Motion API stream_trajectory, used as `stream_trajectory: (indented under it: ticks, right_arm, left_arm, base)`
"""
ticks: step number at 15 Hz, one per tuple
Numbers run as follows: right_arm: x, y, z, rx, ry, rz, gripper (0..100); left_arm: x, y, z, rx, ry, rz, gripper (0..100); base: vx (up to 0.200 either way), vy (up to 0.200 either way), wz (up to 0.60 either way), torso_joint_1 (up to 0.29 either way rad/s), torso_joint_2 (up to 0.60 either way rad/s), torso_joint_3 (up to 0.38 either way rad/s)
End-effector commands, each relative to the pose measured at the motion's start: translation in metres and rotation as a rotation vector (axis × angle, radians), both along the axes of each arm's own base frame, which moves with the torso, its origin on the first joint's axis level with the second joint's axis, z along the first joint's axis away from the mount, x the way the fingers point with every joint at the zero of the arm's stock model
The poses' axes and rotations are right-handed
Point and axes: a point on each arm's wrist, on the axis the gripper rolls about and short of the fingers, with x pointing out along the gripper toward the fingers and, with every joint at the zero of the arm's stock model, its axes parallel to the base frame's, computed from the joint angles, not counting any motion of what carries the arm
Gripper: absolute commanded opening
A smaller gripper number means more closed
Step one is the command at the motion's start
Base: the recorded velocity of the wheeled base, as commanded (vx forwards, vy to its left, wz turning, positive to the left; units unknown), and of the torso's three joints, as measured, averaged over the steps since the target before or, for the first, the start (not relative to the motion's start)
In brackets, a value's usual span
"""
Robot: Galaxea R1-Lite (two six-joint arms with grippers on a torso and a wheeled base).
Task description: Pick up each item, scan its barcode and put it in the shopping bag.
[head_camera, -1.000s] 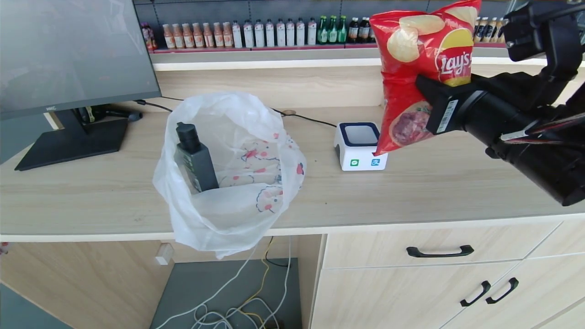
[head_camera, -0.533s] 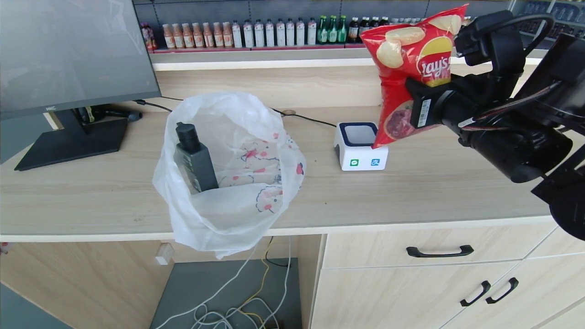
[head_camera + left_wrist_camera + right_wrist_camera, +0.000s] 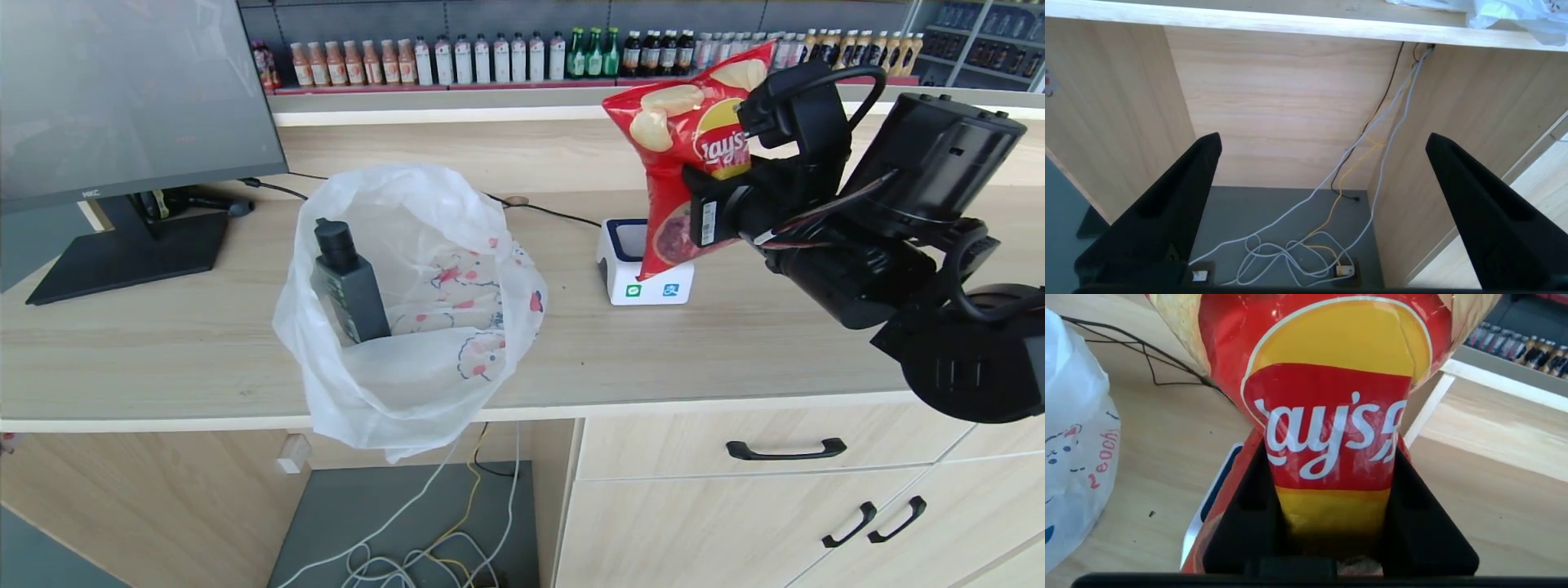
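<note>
Describer: Carried leftward and lower over the last second, the chip bag (image 3: 682, 139) now hangs with its bottom corner in front of the scanner (image 3: 633, 287), covering part of the scanner's top in the head view. Whether the two touch cannot be told.

Reader: What is the biggest thing here?

Describer: A pale wooden desk (image 3: 735, 343) runs across the scene, with drawers below it on the right. A dark monitor (image 3: 122, 90) stands at its far left.

Reader: And the shopping bag?

Describer: The shopping bag (image 3: 424, 327) is translucent white with a red cartoon print. It sits open at the desk's front edge, left of the scanner and apart from it. A dark bottle (image 3: 351, 286) stands inside, against the bag's left side.

Reader: What holds the chips?

Describer: The right hand (image 3: 710, 214) is clamped on the middle of the red chip bag, holding it roughly upright above the desk.

Reader: And the other hand?

Describer: The left hand (image 3: 1323, 147) is in front of the desk, about level with its top. Its fingers are spread wide with nothing between them, and loose cables (image 3: 1315, 245) lie on the floor beyond.
</note>
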Motion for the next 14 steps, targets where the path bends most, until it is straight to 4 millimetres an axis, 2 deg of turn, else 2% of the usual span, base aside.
stream_trajectory:
  ticks: [1, 7, 14]
  right_arm:
    - [0.004, 0.003, -0.007, -0.009, 0.019, 0.000, 0]
    - [0.012, 0.004, -0.021, -0.028, 0.053, -0.005, 0]
    - [0.016, 0.005, -0.026, -0.031, 0.067, -0.007, 0]
  left_arm:
    - [0.000, 0.000, 0.000, 0.000, 0.000, 0.001, 100]
    - [0.000, 0.000, 0.000, 0.000, 0.000, 0.001, 100]
    - [0.000, 0.000, 0.000, 0.000, 0.000, 0.001, 100]
  base:
    - [0.000, 0.000, 0.00, 0.000, 0.00, 0.000]
    - [0.000, 0.000, 0.00, 0.000, 0.00, 0.000]
    - [0.000, 0.000, 0.00, 0.000, 0.00, 0.000]
